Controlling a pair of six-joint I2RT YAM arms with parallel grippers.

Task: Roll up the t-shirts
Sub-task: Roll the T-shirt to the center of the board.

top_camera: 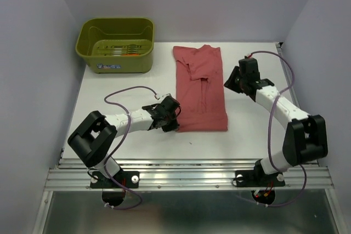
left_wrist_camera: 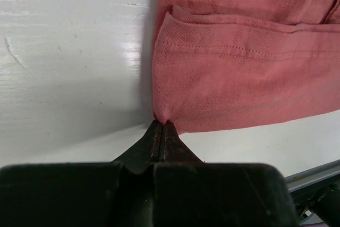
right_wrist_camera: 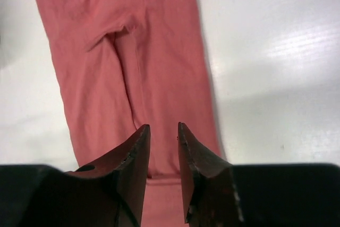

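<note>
1. The dusty rose, soft cloth t-shirt (top_camera: 200, 89) lies flat on the white table (top_camera: 120, 89) in the centre of the top view. It is folded into a long narrow strip, and its stitched hem is at the lower end of the frame.
2. The left gripper (top_camera: 171, 121) sits at the lower left corner of this strip. In its wrist view the left gripper (left_wrist_camera: 162, 126) has its jaws pressed fully together, and they pinch the very corner of the folded lower edge.
3. The right gripper (top_camera: 231, 80) is in the upper right part of the top view, just beside the right edge of the strip. In its wrist view the right gripper (right_wrist_camera: 162, 131) has its jaws a little apart, with only a narrow gap. We see the cloth below this gap, but nothing is held between the jaws.
4. We judge that the folding is finished and the rolling is just begun, because the lower end is turned up once over the strip.
5. The next move, we think, asks the right gripper to go to the lower right corner of the folded edge and take it. Then both corners can turn over evenly towards the top of the frame, otherwise the roll would go crooked.
6. The olive-green plastic tub (top_camera: 140, 61) stands in the upper left, well apart from the t-shirt.
</note>
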